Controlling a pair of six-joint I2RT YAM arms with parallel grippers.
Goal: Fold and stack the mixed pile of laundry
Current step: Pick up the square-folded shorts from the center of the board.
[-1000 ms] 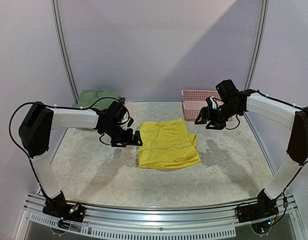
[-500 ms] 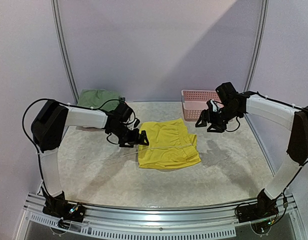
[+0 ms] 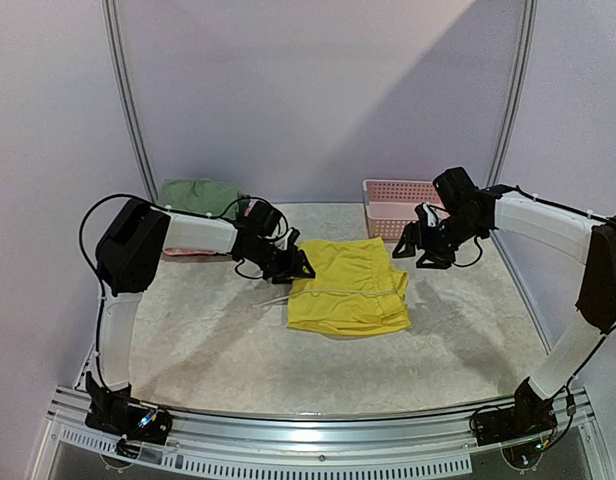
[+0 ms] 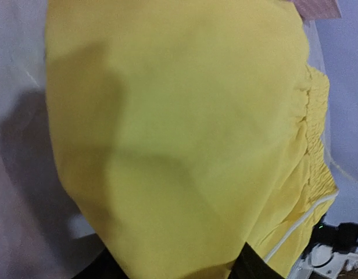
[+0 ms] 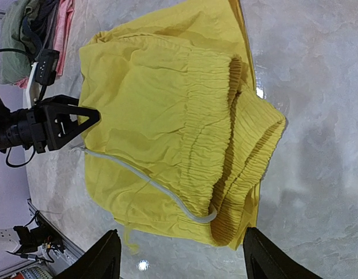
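The bright yellow shorts [image 3: 348, 290] lie folded mid-table, their gathered waistband [image 5: 249, 145] turned to the right and a white drawstring [image 5: 138, 177] trailing across them. My left gripper [image 3: 300, 268] is at the shorts' left edge, and in the left wrist view yellow cloth [image 4: 179, 128] fills the space between its dark fingers [image 4: 251, 268]. It is closing on that edge. My right gripper [image 3: 420, 250] hangs open above the shorts' right side, with nothing between its fingers [image 5: 109, 256]. The olive-green shirt [image 3: 193, 193] lies bunched at the back left.
A pink lattice basket [image 3: 398, 190] stands at the back right, just behind the right gripper. A pink cloth [image 5: 64, 20] lies beside the green shirt. Metal frame posts rise at both back corners, and a rail runs along the near edge.
The left arm has reached right to the shorts' left edge and its jaws have narrowed on the cloth. The shorts slid slightly right. The right gripper dipped a little.
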